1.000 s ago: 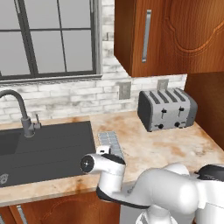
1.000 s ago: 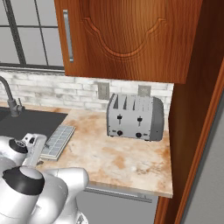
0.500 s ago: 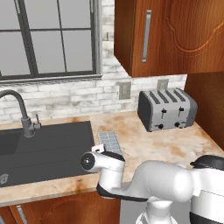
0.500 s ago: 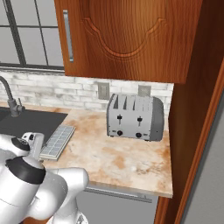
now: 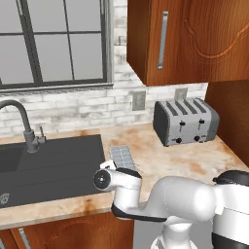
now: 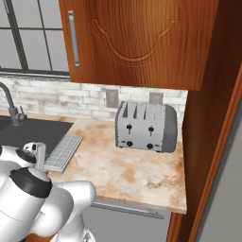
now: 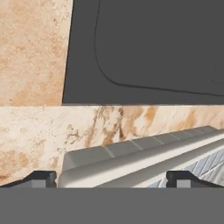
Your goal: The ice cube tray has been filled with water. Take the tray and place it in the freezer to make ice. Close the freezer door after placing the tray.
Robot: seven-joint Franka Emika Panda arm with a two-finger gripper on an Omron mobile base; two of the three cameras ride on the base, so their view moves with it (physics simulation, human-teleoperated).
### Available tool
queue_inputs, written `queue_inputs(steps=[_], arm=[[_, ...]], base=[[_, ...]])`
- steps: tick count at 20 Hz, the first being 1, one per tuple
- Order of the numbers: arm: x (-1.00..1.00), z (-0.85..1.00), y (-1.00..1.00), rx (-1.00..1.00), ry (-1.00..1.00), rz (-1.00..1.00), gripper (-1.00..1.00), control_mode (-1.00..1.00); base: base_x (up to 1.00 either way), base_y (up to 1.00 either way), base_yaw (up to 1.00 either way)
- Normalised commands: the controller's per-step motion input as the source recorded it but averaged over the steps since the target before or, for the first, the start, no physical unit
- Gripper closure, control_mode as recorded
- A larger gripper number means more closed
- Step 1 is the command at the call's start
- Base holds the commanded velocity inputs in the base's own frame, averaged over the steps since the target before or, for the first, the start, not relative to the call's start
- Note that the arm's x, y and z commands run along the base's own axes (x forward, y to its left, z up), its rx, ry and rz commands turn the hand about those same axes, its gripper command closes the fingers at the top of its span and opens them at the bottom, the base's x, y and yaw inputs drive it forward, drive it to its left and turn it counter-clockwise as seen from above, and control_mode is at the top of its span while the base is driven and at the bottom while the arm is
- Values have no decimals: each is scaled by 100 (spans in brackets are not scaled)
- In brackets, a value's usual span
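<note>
The ice cube tray (image 5: 120, 155) is a small pale grey grid of square cells. It lies flat on the speckled counter just right of the sink, and its long side (image 7: 144, 158) runs across the hand view. My gripper (image 7: 111, 179) hangs open right above the tray's near end, one dark fingertip (image 7: 41, 178) on each side of it, and nothing is gripped. From the right base the same tray (image 6: 64, 152) lies just past my white hand. The freezer and the freezer door are out of view.
A dark sink (image 5: 48, 163) with a faucet (image 5: 22, 121) lies left of the tray. A silver toaster (image 5: 185, 121) stands at the back right under wooden cabinets (image 5: 189, 39). A tall wooden panel (image 6: 212, 156) bounds the counter's (image 6: 137, 175) right end.
The arm's elbow and body have shifted a little while the hand stays over the tray's near end. The tray has not moved and the jaws stay open.
</note>
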Motion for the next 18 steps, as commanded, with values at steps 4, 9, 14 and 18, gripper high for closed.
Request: queue_inputs(steps=[4, 9, 14, 18], arm=[[7, -11, -23, 2, 0, 1, -100, -100], [2, -16, -15, 7, 2, -1, -100, -100], [0, -29, -8, 10, 0, -7, -100, -100], [0, -44, -4, 14, 0, -16, 100, -100]], base=[[0, 0, 0], [0, 0, 0], [0, 0, 0], [0, 0, 0]])
